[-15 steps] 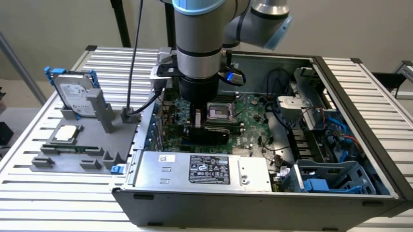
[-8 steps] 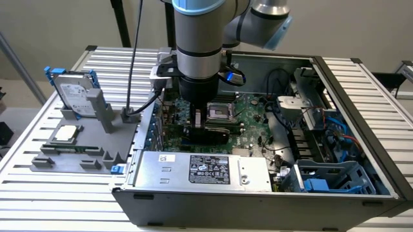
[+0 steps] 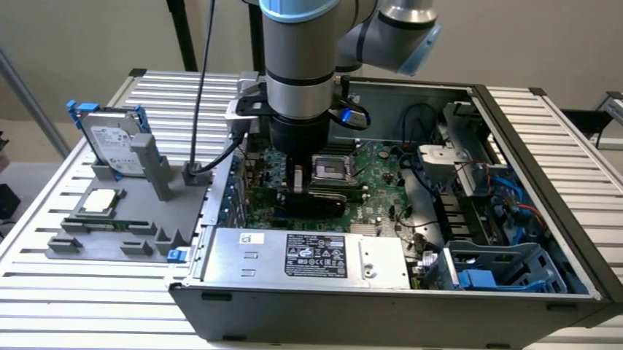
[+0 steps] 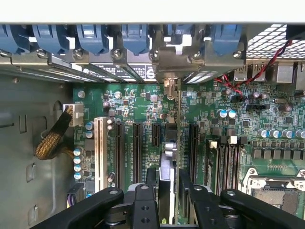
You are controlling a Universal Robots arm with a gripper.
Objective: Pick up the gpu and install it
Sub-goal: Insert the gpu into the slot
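The gripper (image 4: 167, 200) straddles the gpu (image 4: 170, 157), fingers partly spread on either side. The card stands edge-on in the motherboard (image 4: 143, 102) slot, long axis running toward the rear brackets.

Empty slots (image 4: 137, 152) flanking upright gpu (image 4: 170, 157)

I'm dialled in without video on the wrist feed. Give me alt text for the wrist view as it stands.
The gpu stands edge-on between the gripper fingers, upright over the green motherboard, in line with the black expansion slots. Its silver bracket reaches the case's rear wall beneath a row of blue slot clips. A braided cable lies off to one side.
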